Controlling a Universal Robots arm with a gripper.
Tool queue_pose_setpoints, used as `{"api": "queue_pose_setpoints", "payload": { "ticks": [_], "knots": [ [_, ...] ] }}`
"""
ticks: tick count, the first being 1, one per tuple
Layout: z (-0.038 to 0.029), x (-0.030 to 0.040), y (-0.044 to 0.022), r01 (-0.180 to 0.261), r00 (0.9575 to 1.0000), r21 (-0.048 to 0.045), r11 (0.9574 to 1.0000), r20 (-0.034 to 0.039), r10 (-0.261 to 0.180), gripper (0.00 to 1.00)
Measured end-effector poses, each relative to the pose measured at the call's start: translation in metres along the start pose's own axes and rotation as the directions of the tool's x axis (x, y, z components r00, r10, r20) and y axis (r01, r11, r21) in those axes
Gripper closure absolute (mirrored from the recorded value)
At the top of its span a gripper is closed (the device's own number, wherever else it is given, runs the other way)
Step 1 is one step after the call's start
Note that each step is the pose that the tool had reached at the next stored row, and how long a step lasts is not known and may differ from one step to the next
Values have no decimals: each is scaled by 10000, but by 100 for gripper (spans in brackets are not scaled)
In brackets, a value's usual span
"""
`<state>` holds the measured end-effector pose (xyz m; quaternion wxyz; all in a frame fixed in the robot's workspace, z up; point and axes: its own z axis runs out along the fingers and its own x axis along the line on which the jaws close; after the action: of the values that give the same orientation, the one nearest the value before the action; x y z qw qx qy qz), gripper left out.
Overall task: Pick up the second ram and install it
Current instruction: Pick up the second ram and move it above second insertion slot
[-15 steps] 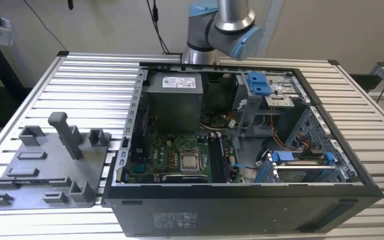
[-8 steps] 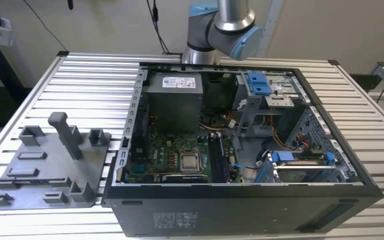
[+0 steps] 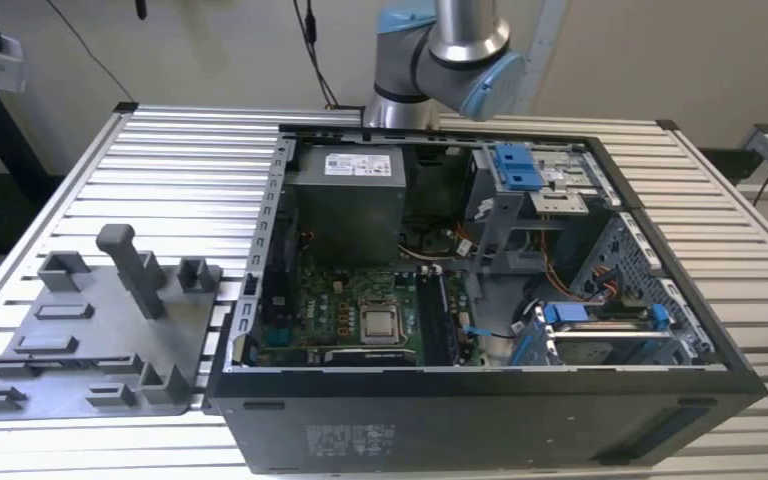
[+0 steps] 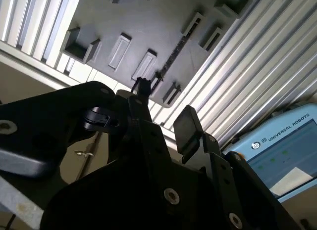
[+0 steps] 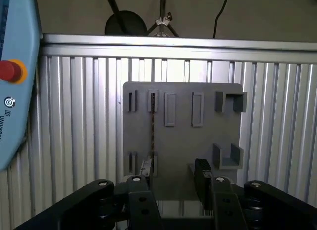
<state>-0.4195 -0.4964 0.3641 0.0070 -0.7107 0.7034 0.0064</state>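
One memory stick [image 5: 152,126] stands on edge in a pair of slots of the single grey plate [image 5: 198,141], which lies flat on the slatted table [image 5: 74,116]. The gripper [image 5: 173,175] hangs over the plate's near edge, its two fingers apart with nothing between them; both fingertips are well above the stick's height. One control pendant [image 5: 15,81] rests at the table's side. In the exterior view, one open computer case [image 3: 491,420] sits just beside the plate, on its right.
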Motion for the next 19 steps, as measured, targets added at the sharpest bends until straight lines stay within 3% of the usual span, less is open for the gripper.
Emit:
{"api": "queue_pose_setpoints", "payload": {
  "ticks": [1, 8, 19],
  "knots": [
    [0, 0, 0, 1, 10000, 0, 10000, 0, -1, 52],
    [20, 0, 0, 3, 10000, 0, 10000, 0, -3, 52],
    [130, 7, -21, 4, 10000, 1, 10000, 1, -4, 52]
  ]
}}
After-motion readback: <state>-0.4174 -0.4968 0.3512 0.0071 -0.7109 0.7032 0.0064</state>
